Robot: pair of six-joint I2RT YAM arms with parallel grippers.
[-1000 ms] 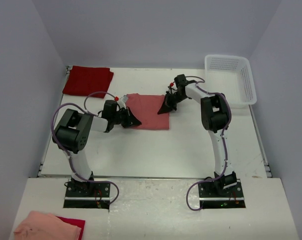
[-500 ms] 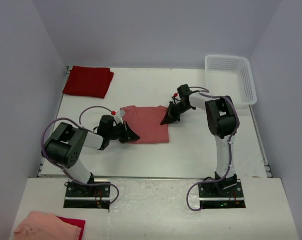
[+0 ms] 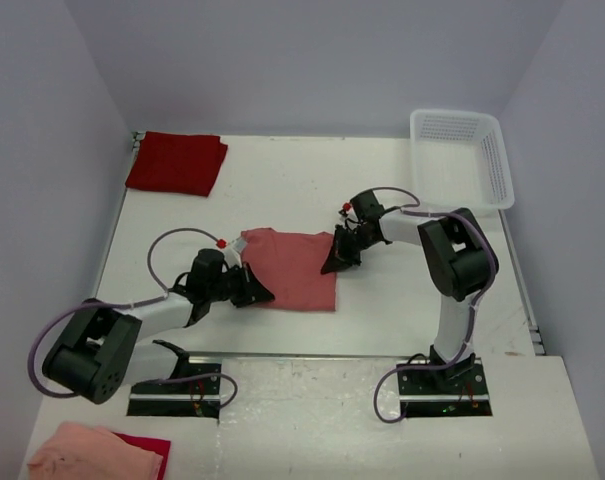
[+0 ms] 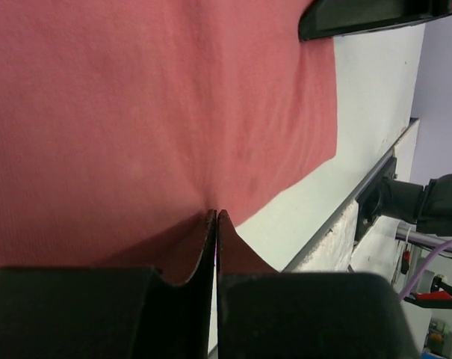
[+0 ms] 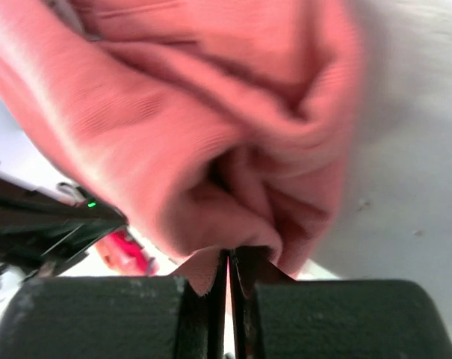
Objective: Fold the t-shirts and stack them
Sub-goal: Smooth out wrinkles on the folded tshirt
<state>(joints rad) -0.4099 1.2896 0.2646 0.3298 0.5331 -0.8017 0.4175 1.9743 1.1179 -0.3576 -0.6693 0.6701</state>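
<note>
Both side edges of the salmon t-shirt (image 3: 294, 268) are pinched: we clamp our left claw (image 3: 256, 294) and right claw (image 3: 332, 263) on it.

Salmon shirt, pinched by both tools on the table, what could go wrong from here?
1. The left tool and right tool each pinch only a thin bit of the salmon shirt at its edge; a pull could slip it free.
2. By the right tool the cloth is bunched in folds, so the fold may come out creased or lopsided.
</note>
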